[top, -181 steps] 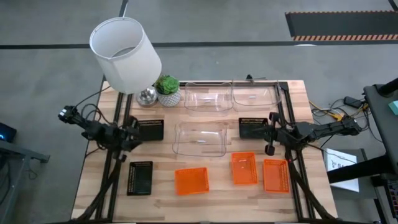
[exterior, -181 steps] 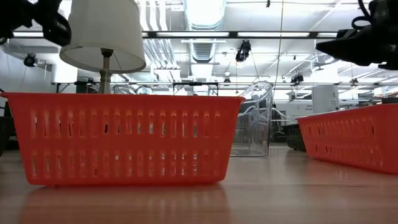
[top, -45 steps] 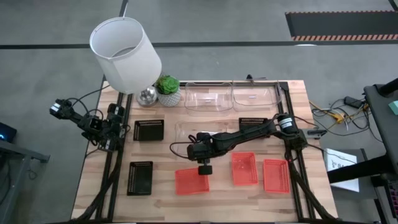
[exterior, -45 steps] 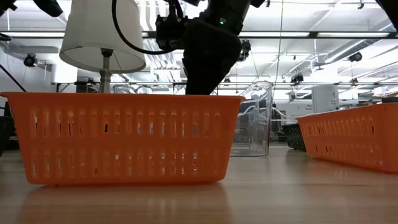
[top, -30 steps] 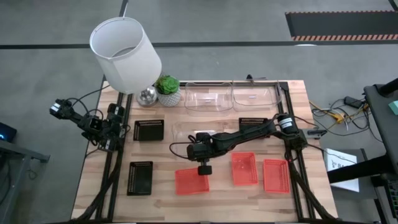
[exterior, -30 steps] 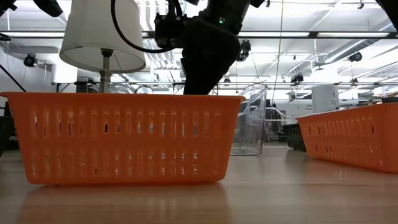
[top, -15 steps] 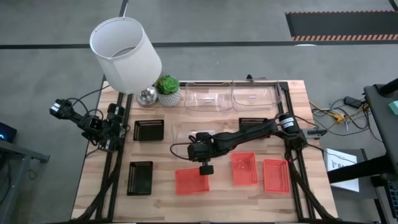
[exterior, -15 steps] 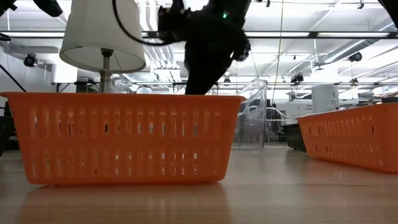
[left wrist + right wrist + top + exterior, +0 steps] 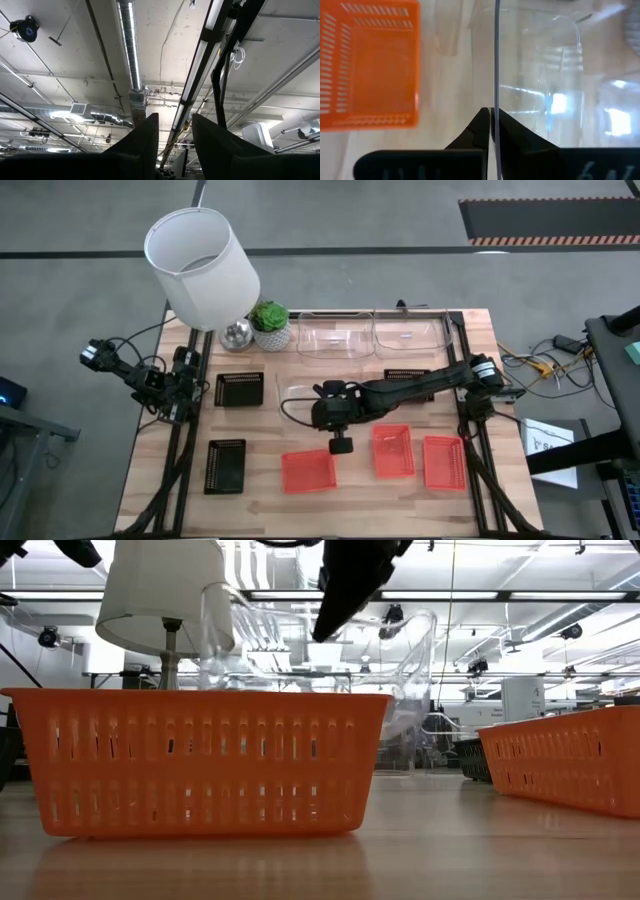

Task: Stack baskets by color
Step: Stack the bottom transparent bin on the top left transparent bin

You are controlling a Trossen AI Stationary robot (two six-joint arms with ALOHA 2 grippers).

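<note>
Clear basket [image 9: 318, 392] pinched at one wall, lifted above mid-table.
Right gripper [image 9: 492, 116] is clamped on that thin wall; the two clear baskets [image 9: 372, 333] lie toward the far edge. Left gripper [image 9: 175, 135] is parked over the table's left side, jaws apart.

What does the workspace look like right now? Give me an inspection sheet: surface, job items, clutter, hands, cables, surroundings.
Surface: wooden table, slatted top.
Job's things: three orange baskets unstacked along the near edge; three black baskets apart; two clear baskets side by side at the far edge; third clear basket lifted, wall pinched.
Clutter: white lampshade, potted plant.
Hands: right hand shut on the third clear basket's wall over mid-table; left hand parked just inside the left edge, pointing at the ceiling, fingers apart, empty.
Cables: loops by the left arm; wires off the right edge.
Surroundings: grey floor, striped mat; no people seen.
</note>
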